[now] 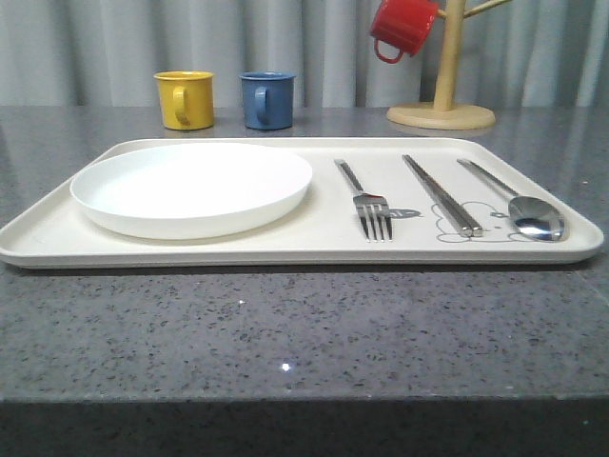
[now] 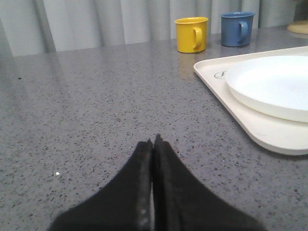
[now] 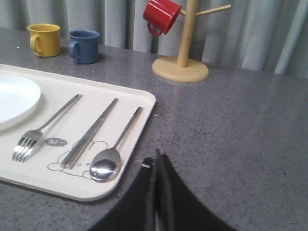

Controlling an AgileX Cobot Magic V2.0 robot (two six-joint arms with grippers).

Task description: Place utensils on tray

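The cream tray [image 1: 314, 249] lies across the middle of the grey table. On its right half rest a silver fork [image 1: 366, 202], a pair of flat chopsticks [image 1: 441, 194] and a round-bowled spoon [image 1: 519, 203], side by side. The right wrist view shows the same fork [image 3: 45, 127], chopsticks [image 3: 90, 132] and spoon [image 3: 113, 151] on the tray [image 3: 72, 185]. My right gripper [image 3: 157, 154] is shut and empty, over bare table just off the tray's right edge. My left gripper [image 2: 154, 141] is shut and empty, over bare table to the left of the tray [image 2: 226, 103].
A round white plate [image 1: 190, 187] fills the tray's left half. Behind the tray stand a yellow mug [image 1: 185, 99] and a blue mug [image 1: 266, 100]. A red mug [image 1: 402, 27] hangs on a wooden mug tree [image 1: 442, 105] at the back right.
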